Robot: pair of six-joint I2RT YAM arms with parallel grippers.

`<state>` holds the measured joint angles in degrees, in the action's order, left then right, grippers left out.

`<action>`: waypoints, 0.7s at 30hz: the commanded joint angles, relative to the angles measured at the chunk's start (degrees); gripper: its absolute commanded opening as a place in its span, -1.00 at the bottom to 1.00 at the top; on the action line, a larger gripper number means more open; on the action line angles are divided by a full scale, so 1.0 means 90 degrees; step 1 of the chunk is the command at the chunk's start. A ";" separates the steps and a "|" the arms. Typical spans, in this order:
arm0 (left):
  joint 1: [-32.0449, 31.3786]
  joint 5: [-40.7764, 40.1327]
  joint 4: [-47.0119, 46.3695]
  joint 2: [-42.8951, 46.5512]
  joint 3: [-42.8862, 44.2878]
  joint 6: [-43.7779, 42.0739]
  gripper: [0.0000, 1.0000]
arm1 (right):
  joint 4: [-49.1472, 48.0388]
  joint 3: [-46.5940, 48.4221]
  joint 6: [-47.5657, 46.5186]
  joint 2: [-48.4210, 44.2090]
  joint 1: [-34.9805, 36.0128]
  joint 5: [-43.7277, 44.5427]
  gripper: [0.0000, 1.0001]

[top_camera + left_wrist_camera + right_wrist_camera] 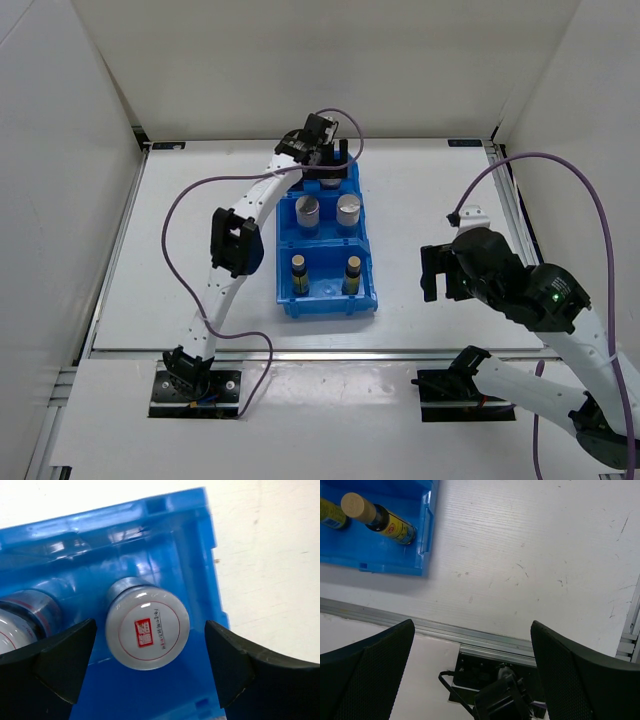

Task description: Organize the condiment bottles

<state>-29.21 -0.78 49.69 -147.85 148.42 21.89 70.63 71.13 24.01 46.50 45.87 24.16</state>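
The right gripper [472, 640] hangs nearest, over the bare table [530, 555] to the right of the bin [327, 302]. Its fingers are spread wide and nothing is between them.

The bin's near compartment holds one slim bottle [299, 272] on the left and a second slim bottle [353, 272] on the right, side by side but apart. Both stand upright with the long axis vertical and the tan cap pointing up.

In the middle compartment there are two jars, a left jar [307, 212] and a right jar [348, 208]. These also stand upright, silver lids up, close together.

The far compartment holds two more jars, seen from the left wrist. One far jar [147, 627] stands near the bin's side wall with its lid facing the camera. A second far jar [25, 615] beside it is partly hidden behind a finger. The left gripper [150, 647] is over this compartment, released. Its fingers stand either side of the first far jar, with a gap showing between each finger and the lid.

In all there are two slim bottles and four jars, two to each of the three compartments.
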 commanded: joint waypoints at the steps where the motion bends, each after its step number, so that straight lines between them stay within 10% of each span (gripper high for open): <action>1: -0.0026 0.0340 -0.0092 0.0793 0.0413 0.0145 1.00 | 0.0053 0.0172 0.0115 -0.0020 0.0011 0.0206 1.00; 13: -0.0103 0.0731 -0.0150 0.2333 0.0706 0.0166 1.00 | 0.0179 0.0445 0.0457 -0.0079 0.0011 0.0557 1.00; 21: -0.0932 -0.1065 -0.0471 0.5282 -0.3653 -0.0654 1.00 | -0.0289 0.0242 0.0321 -0.0683 0.0011 0.0470 1.00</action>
<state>-33.98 -2.46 45.12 -108.86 127.68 19.22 70.22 72.79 26.61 42.35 45.89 26.94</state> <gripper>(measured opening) 0.998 0.998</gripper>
